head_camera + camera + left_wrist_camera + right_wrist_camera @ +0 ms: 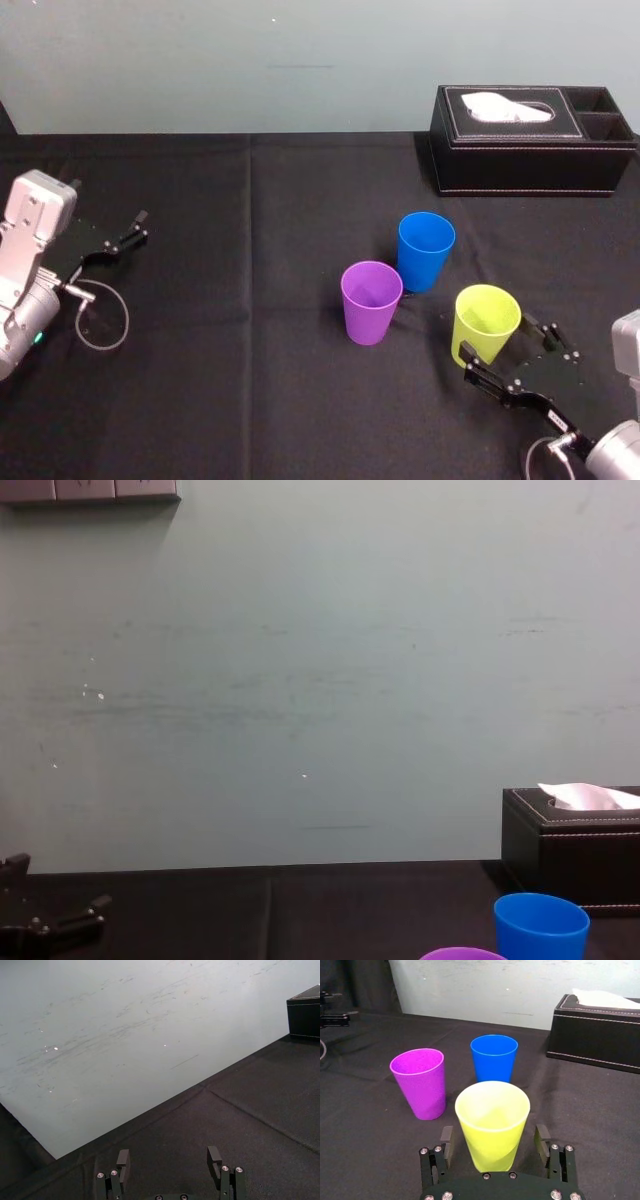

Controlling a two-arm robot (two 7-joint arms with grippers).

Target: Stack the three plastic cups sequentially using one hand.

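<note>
Yellow-green cup, between spread right pincer

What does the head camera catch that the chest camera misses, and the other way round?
Head view, not chest: the yellow-green cup, with the right gripper at it, jaws open either side of it. Chest view, not head: a grey strip high on the wall. Both: the blue cup, the purple cup (just its rim in the chest view), the black tissue box and the parked left gripper at the table's left.
</note>
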